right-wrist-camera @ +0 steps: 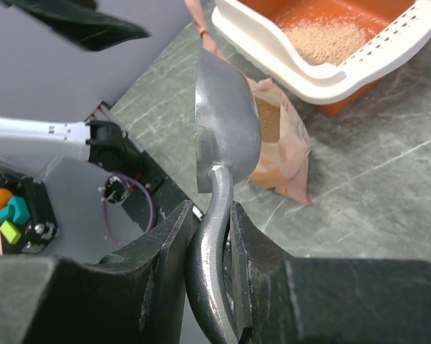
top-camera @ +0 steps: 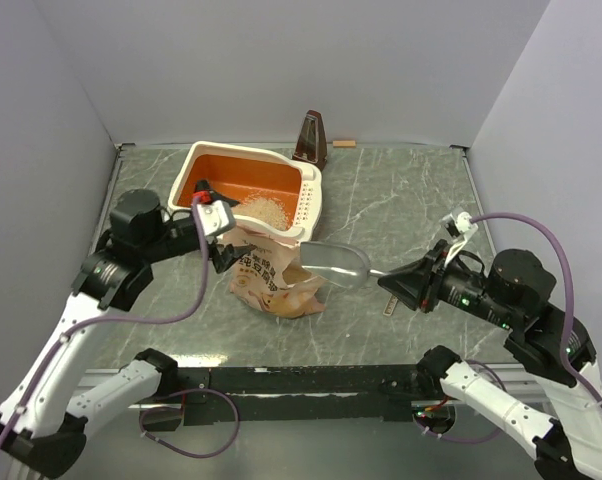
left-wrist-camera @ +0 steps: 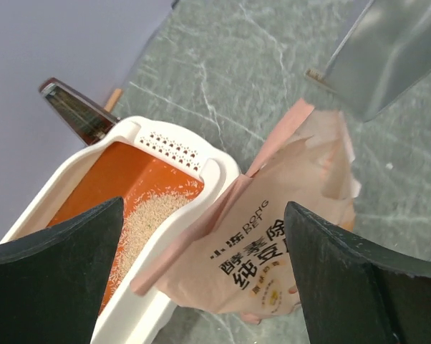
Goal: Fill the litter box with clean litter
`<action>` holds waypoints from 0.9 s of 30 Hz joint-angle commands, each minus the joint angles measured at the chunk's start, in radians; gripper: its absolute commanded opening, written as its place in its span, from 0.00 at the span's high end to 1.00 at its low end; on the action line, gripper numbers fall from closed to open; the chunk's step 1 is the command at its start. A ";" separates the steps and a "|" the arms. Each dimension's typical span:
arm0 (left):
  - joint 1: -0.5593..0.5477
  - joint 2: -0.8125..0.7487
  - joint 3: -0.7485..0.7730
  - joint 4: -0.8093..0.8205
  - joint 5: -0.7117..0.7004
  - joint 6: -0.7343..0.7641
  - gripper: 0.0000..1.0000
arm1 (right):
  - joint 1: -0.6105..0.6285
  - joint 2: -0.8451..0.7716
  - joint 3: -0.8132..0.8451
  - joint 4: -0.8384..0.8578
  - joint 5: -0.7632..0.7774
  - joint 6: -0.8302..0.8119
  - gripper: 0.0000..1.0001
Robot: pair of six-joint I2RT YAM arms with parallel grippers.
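Note:
The cream litter box (top-camera: 203, 160) with its orange interior sits at the back left. A heap of pale litter (top-camera: 264, 210) lies at its near end. It also shows in the left wrist view (left-wrist-camera: 140, 222) and the right wrist view (right-wrist-camera: 323, 36). A tan printed bag (top-camera: 271, 282) leans against the box's near rim, its mouth open. My left gripper (top-camera: 219, 245) is open, its fingers (left-wrist-camera: 65, 251) wide apart just above the bag's top left (left-wrist-camera: 273, 244). My right gripper (top-camera: 393, 283) is shut on the handle of a metal scoop (top-camera: 336, 263), held over the bag's right side (right-wrist-camera: 226, 115).
A dark brown pyramid-shaped object (top-camera: 311, 138) stands behind the box by the back wall, with a small wooden piece (top-camera: 343, 143) next to it. Grey walls close in the marble table on three sides. The box's slotted rim (left-wrist-camera: 174, 148) faces right.

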 commanded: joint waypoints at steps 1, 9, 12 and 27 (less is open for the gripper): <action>-0.003 0.082 0.040 -0.013 0.065 0.198 0.03 | -0.001 -0.045 0.005 -0.007 -0.044 -0.006 1.00; -0.003 0.229 0.094 -0.044 0.062 0.291 0.03 | -0.001 -0.099 -0.030 -0.057 -0.064 -0.014 1.00; -0.003 0.283 0.126 -0.079 0.092 0.305 0.04 | -0.001 -0.111 -0.042 -0.068 -0.075 -0.020 1.00; -0.008 0.262 0.031 -0.173 0.260 0.261 0.50 | -0.001 -0.081 -0.079 -0.057 -0.049 -0.060 1.00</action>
